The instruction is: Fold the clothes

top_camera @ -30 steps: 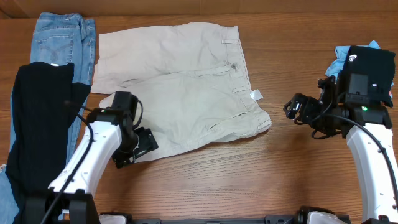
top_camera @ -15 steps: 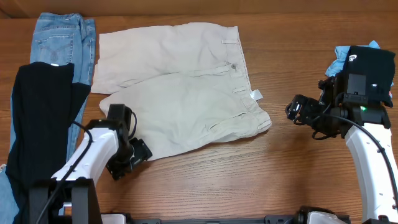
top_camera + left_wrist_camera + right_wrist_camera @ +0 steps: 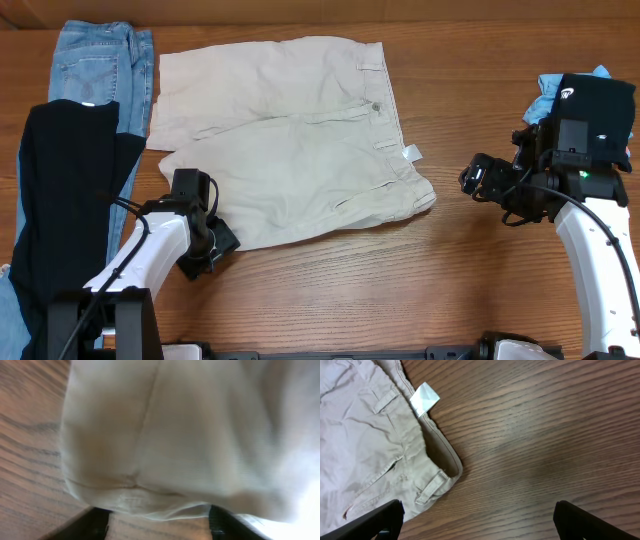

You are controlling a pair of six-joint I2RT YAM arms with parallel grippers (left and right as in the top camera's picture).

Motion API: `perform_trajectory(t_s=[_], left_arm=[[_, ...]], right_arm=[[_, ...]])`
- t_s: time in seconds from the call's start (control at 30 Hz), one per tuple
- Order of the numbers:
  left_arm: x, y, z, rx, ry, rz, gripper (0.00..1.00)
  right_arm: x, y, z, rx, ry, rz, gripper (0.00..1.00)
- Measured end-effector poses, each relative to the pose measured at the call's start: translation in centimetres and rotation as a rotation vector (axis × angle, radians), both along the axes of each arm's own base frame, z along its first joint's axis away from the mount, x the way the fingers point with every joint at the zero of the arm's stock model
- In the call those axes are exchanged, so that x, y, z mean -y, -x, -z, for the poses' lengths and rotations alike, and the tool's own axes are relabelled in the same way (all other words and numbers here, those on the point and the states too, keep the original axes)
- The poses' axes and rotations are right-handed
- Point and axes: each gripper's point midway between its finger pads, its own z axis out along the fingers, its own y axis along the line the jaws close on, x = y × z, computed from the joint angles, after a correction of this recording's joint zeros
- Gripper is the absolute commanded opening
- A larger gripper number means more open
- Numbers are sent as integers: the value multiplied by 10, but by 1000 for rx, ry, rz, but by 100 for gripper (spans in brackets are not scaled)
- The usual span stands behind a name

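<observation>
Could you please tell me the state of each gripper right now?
Left gripper: open around the hem of the trousers.
Right gripper: open, holding nothing.

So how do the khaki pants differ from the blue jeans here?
The khaki pants lie spread in the middle, uncovered; the blue jeans lie at the far left, partly under a black garment. The left gripper is at the pants' hem; neither gripper touches the jeans. Both lie flat.

The bottom edge cuts off the left fingers [image 3: 97, 522] below blurred trousers [image 3: 175, 435].
</observation>
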Motion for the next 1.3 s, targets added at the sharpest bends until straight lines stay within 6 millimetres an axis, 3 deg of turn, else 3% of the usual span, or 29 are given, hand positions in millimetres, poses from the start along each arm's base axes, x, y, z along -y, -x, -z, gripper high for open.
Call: perform_trajectory(t_s=[0.03, 0.07, 0.27, 0.4, 0.5, 0.67, 0.93, 1.1, 1.3], left_arm=[[-1, -2, 0, 8, -4, -2, 6], [-1, -3, 0, 12, -6, -2, 4], [-8, 3, -1, -14, -41, -8, 4], [-27, 26, -4, -113, -86, -57, 4], [-44, 33, -13, -158, -105, -104, 4], [-60, 17, -25, -116, -98, -123, 5], [-51, 14, -25, -107, -48, -92, 7], [-48, 17, -25, -119, -27, -87, 8], [-46, 20, -25, -132, -16, -75, 8]], right_arm=[[0, 0, 0, 0, 0, 0, 100], [0, 0, 0, 0, 0, 0, 100], [1, 0, 0, -1, 7, 4, 100], [2, 2, 1, -9, 14, -1, 100], [-1, 9, 3, -35, 6, -24, 100], [-30, 17, 3, -48, -52, -147, 100], [-96, 30, 10, -99, -149, -370, 99], [-112, 33, 33, -185, -167, -419, 95], [-125, 19, 51, -193, -239, -437, 85]])
